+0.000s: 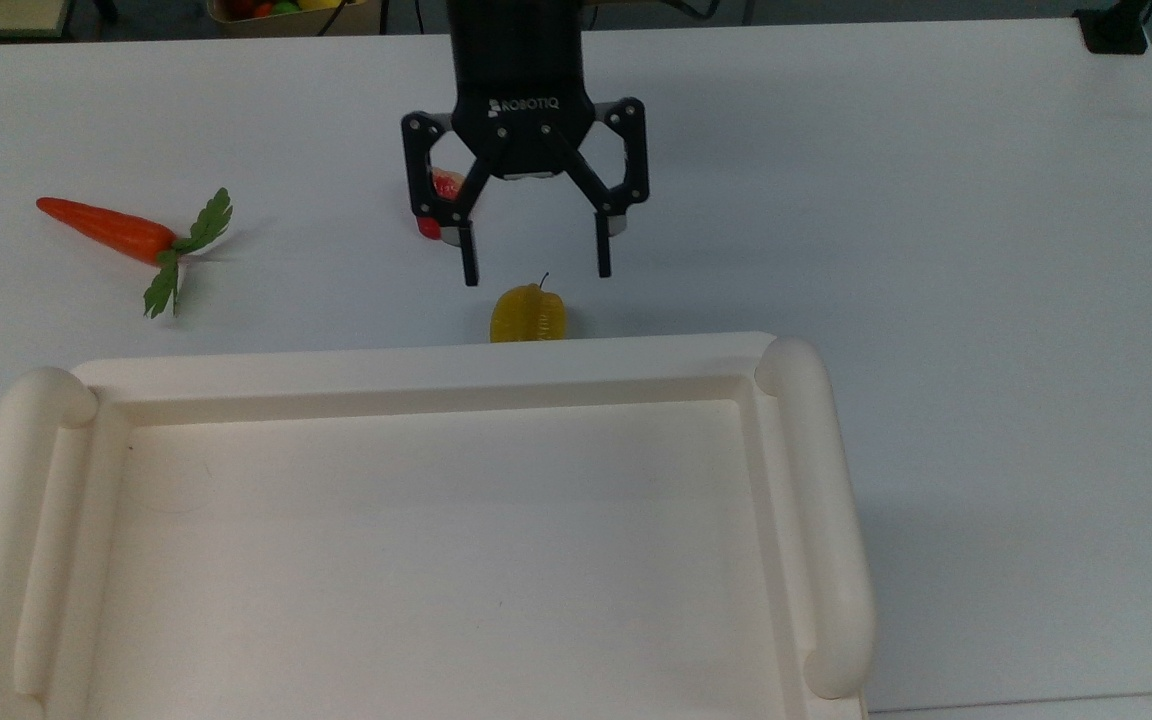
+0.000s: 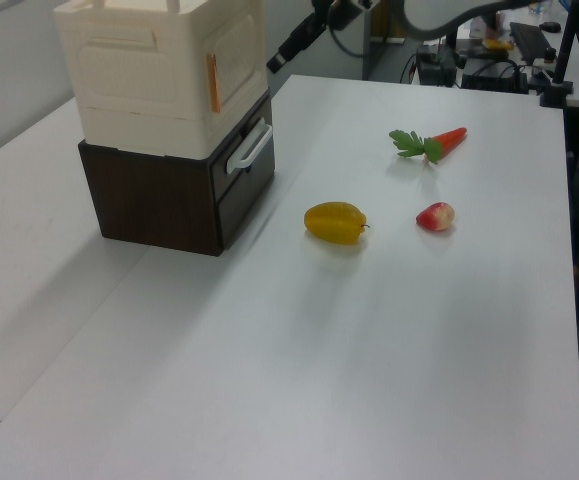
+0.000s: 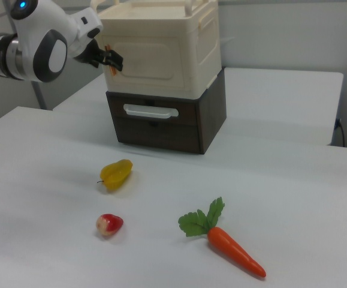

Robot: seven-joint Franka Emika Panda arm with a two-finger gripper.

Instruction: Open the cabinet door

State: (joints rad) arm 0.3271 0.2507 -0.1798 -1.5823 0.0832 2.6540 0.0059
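Observation:
The cabinet (image 1: 416,540) is a large cream-white unit; its recessed top with tube rails takes up the lower part of the top view. Its cabinet door (image 3: 149,60) is the front panel in the right view, shut, with an orange strip (image 3: 108,59) at the right view's left edge. The same door (image 2: 237,52) faces right in the left view. My black gripper (image 1: 536,276) is open and hangs in front of the cabinet. In the right view the gripper (image 3: 113,60) is at the height of the orange strip, close beside it. The left view has the gripper (image 2: 281,58) just off the door.
A dark brown drawer unit (image 3: 161,126) with a white handle carries the cabinet. On the white table (image 1: 936,250) lie a yellow fruit (image 1: 528,315), a red fruit (image 1: 446,184) partly behind my gripper, and a carrot (image 1: 106,228) with green leaves.

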